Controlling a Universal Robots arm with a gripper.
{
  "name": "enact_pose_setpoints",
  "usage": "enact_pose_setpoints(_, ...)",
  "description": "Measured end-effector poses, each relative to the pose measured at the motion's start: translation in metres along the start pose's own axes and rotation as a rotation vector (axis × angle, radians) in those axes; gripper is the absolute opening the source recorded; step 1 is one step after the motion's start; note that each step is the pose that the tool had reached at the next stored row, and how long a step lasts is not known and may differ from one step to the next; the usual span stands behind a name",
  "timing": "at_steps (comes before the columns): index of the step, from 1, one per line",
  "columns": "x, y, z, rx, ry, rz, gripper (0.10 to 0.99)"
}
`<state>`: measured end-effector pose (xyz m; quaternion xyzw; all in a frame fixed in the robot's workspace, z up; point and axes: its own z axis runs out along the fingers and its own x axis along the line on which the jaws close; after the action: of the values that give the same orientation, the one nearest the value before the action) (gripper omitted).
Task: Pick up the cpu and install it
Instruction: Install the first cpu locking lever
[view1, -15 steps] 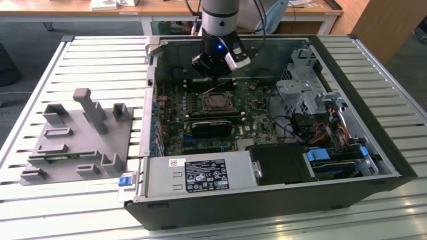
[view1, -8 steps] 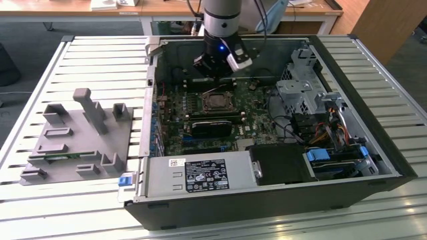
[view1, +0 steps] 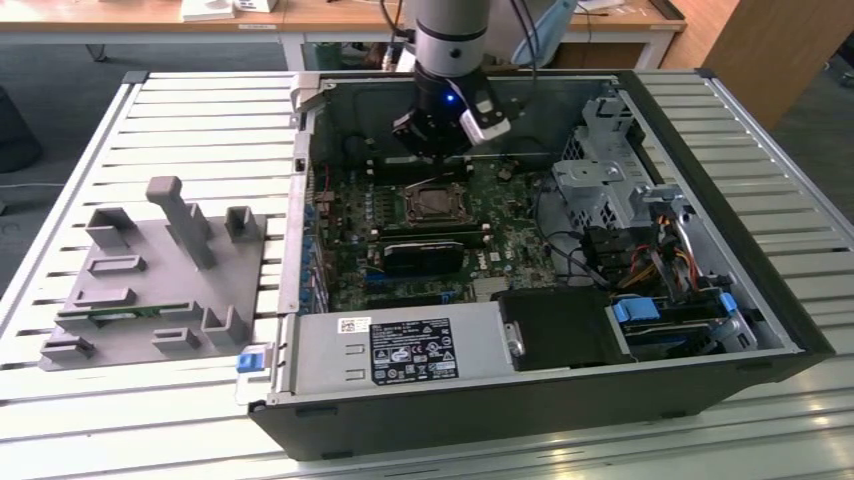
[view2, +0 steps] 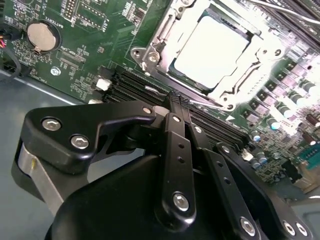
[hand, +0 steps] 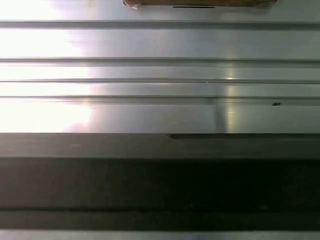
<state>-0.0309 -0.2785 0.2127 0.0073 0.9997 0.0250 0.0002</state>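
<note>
we're hovering inside the open pc case (view1: 747, 330), arm coming down from the top centre of the exterior view, gripper (view1: 438, 150) just above the socket (view1: 434, 203) mid-frame. in the second wrist view the gripper (view2: 175, 102) fills the lower half, its black fingers (view2: 172, 150) pressed together w/ nothing pinched between them that we can see.

the cpu (view2: 210, 47) sits in the upper right of the second wrist view, silver top flat inside the socket frame (view2: 150, 45), metal bracket around it. so it looks already seated; we judge the placing part is done or nearly so. whether it's fully flush and keyed right, we can't tell from here.

risks as we see them: fingertips are near the socket edge and the black memory slots (view2: 130, 87) just below it in frame. any sideways drift or drop could knock the chip askew in the socket, bend contacts under it, or scrape the board (view2: 90, 45). the bracket looks loose around the chip, so a bump to it could shift the cpu too. coin battery (view2: 40, 36) at upper left is well apart, no worry there.

relative to tool: cpu lies beyond and above the fingertips in the second wrist view, apart, not touching. grey parts tray (view1: 147, 290) sits on the slatted table (view1: 200, 120) at the exterior view's left, outside the case.
</note>
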Motion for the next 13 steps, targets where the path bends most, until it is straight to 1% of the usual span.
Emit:
enact_pose_setpoints(3, -0.0031, 0.0002, 0.002, 0.0, 0.0012, 0.0, 0.106)
enact_pose_setpoints(10, -0.0054, -0.0001, 0.0093, 0.0, 0.0034, 0.0, 0.106)
enact_pose_setpoints(13, -0.0063, -0.0002, 0.011, 0.0, 0.0045, 0.0, 0.106)
